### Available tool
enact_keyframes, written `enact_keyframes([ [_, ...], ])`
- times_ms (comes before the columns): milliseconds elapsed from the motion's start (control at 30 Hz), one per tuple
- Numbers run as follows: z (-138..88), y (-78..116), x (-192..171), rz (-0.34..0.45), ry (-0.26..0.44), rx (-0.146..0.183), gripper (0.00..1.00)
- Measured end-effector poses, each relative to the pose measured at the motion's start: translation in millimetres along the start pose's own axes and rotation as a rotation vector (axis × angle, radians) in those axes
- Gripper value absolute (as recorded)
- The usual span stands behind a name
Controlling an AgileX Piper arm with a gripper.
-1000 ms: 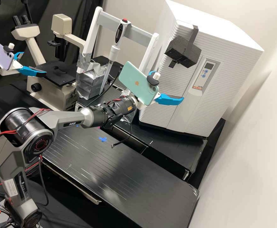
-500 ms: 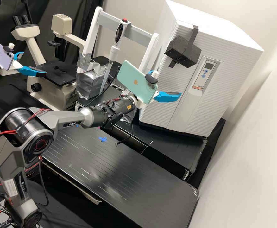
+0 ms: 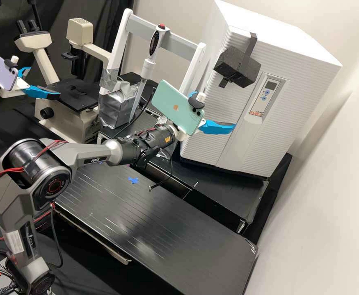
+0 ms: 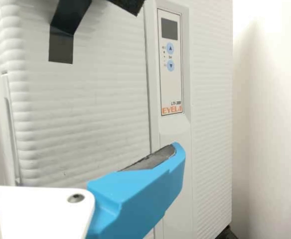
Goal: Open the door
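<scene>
In the high view, the gripper (image 3: 217, 127) is released, with the white incubator's (image 3: 302, 78) closed door (image 3: 230, 102) at one o'clock from it, bearing a black foam block (image 3: 237, 67). In the wrist view, blue fingers (image 4: 135, 194) spread wide before the door

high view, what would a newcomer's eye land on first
The big white cabinet at the upper right, with a dark block strapped to its front. Then the mint green phone near the middle, mounted toward the end of the grey arm.
</scene>
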Motion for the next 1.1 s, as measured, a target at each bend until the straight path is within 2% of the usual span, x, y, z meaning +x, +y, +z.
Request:
enact_keyframes([
  [300, -0.6, 0.3, 2.1, 0.002, 0.003, 0.0, 0.0],
  [567, -2.6, 1.2, 3.6, 0.002, 0.013, 0.02, 0.0],
  [1100, -4.5, -1.2, 3.7, -0.022, 0.036, -0.005, 0.0],
])
